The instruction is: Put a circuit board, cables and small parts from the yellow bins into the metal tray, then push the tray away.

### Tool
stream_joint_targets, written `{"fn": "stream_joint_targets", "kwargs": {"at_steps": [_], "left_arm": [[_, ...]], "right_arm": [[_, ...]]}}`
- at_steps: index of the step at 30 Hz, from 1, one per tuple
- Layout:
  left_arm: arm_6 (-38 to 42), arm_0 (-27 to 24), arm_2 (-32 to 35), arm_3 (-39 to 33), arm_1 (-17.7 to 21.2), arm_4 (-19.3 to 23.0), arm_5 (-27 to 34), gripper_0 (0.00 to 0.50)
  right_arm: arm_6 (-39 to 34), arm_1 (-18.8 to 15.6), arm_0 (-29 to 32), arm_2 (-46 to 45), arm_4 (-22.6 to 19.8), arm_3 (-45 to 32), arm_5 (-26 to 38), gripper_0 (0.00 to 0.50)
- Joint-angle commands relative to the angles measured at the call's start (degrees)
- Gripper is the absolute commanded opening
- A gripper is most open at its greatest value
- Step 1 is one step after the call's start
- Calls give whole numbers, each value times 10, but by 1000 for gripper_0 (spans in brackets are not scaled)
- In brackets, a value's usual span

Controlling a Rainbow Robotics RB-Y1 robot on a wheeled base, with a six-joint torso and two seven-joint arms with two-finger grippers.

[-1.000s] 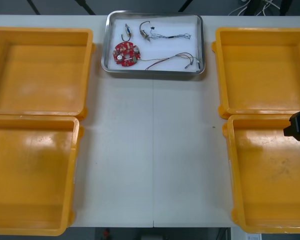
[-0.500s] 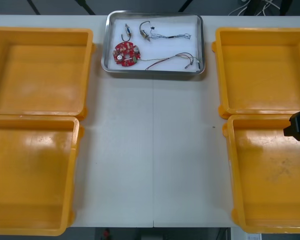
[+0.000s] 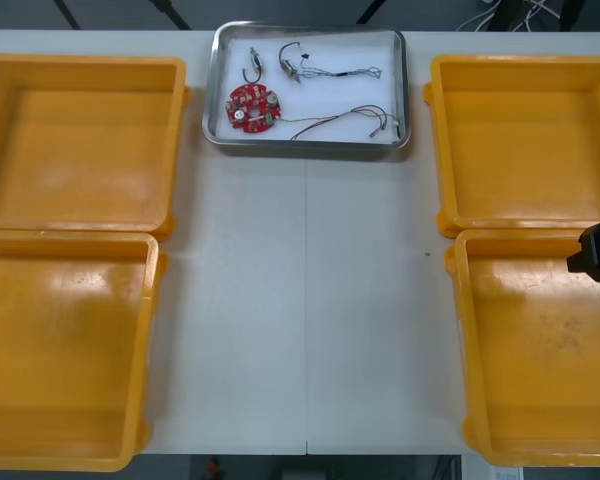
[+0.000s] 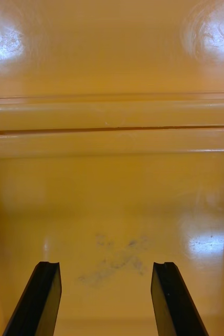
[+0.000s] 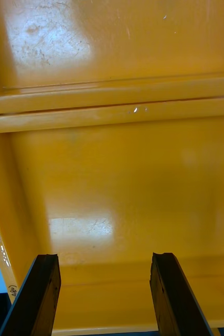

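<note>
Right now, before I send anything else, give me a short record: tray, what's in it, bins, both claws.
tray: at the far edge of the table, between the bins
in tray: board, cables, small part
bins: four, nothing seen inside
right claw: open, above the near right bin, holding nothing
left claw: open, above a left bin, holding nothing
task state: tray loaded, looks already pushed away
</note>
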Motion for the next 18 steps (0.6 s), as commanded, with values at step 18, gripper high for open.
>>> {"fn": "stream_joint_targets", "kwargs": {"at_steps": [18], "left_arm": [[20, 4, 14, -1, 2, 3, -5, 500]], "right_arm": [[10, 3, 7, 8, -4, -1, -5, 500]]}}
